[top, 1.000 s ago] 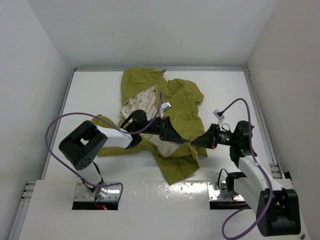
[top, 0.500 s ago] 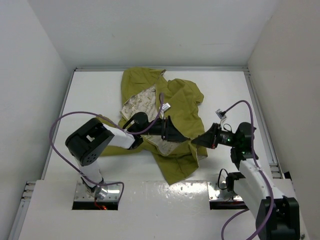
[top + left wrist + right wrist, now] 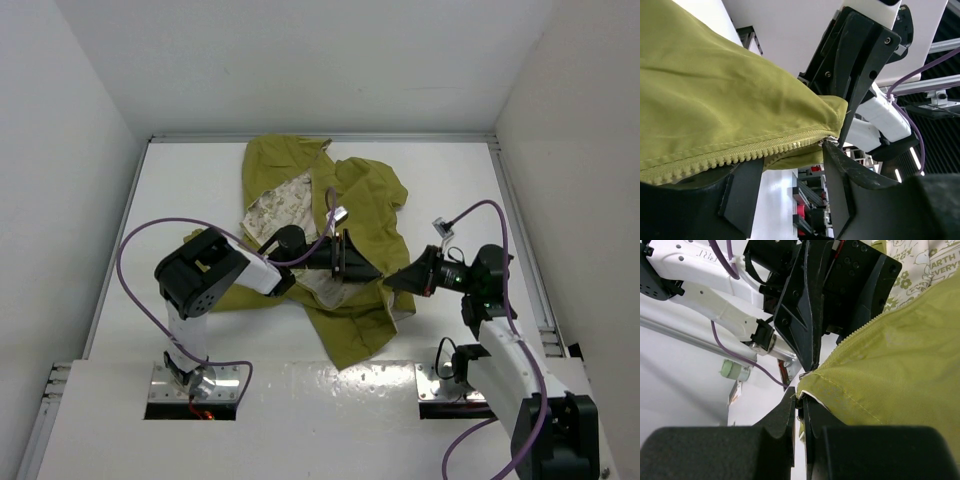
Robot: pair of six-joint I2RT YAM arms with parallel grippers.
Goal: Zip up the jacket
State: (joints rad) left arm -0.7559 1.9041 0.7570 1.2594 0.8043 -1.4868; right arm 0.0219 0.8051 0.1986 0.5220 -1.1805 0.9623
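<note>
Tools nose to nose, left tool [image 3: 366, 268] open, right tool [image 3: 397, 279] pinching jacket [image 3: 370, 210] hem

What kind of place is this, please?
Probably a robot test cell in a lab: a white table boxed in by plain white walls, with only a jacket between two bolted arms.

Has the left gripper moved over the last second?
Yes. In the top view the left gripper slid slightly right along the jacket, toward the right gripper; the left base plate stays fixed.
</note>
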